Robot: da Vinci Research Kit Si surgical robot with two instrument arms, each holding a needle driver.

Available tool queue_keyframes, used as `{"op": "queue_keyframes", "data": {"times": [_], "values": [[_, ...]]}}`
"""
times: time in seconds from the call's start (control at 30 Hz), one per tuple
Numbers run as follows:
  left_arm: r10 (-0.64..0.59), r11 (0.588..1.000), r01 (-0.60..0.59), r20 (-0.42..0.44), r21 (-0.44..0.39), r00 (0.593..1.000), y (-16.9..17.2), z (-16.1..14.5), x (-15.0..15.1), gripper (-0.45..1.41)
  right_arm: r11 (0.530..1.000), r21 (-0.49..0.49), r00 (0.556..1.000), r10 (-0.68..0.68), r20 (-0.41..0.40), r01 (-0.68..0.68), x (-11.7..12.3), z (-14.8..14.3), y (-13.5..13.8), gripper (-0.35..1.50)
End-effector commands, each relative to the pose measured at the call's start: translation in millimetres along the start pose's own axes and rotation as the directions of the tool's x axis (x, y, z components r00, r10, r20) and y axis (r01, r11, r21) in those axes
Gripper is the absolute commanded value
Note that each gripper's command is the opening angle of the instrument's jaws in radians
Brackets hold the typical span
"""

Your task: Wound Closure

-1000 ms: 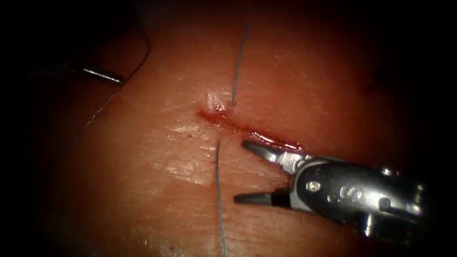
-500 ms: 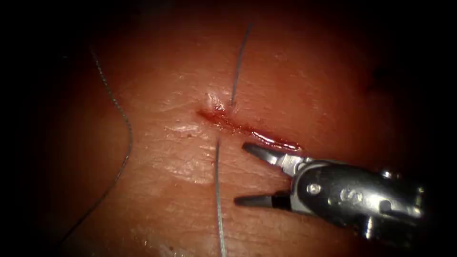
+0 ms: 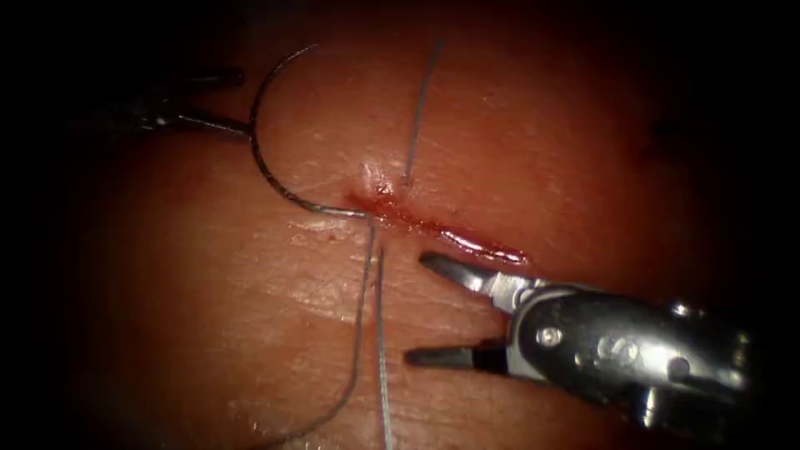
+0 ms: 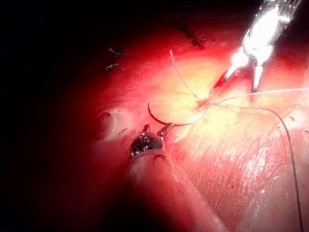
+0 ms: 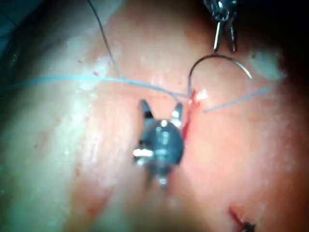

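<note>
- Now, left gripper (image 3: 237, 127), dark slim steel, stands open at the thin curved steel needle (image 3: 262, 162) near mid-curve, left of the wet red cut (image 3: 433, 225).
- Needle's thread end sits at the cut's left end; in the tissue or not, cannot tell.
- Right gripper (image 3: 417, 308), shiny steel, gapes wide and empty beside the cut's right end.
- Glossy pink tissue (image 3: 583, 150); fine grey thread (image 3: 379, 333) runs near the right gripper.

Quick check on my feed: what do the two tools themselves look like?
The right tool has slim tapered metal pincer blades on a silver wrist housing with a round screw and stamped marks. The left tool is dark and thin, its pincer blades narrow; close up, a shiny metal wrist.
</note>
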Motion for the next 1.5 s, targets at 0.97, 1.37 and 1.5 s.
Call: {"op": "queue_keyframes", "data": {"times": [0.97,1.37,1.5], "values": [[0.023,0.999,-0.023,0.022,0.027,1.0,4.5,-1.1,7.0,-0.18,1.0,-0.011,1.0,0.012,-0.025,-0.012,1.4,0.4,0.3,0.89],[0.096,0.988,-0.084,0.093,-0.126,0.991,8.4,1.4,8.0,0.09,0.999,-0.028,1.0,0.017,-0.019,-0.018,1.2,0.2,0.4,0.91],[0.133,0.979,-0.11,0.122,-0.174,0.984,9.4,2.0,7.9,0.19,0.999,-0.029,1.0,0.017,-0.019,-0.018,1.1,0.2,0.4,0.91]]}}
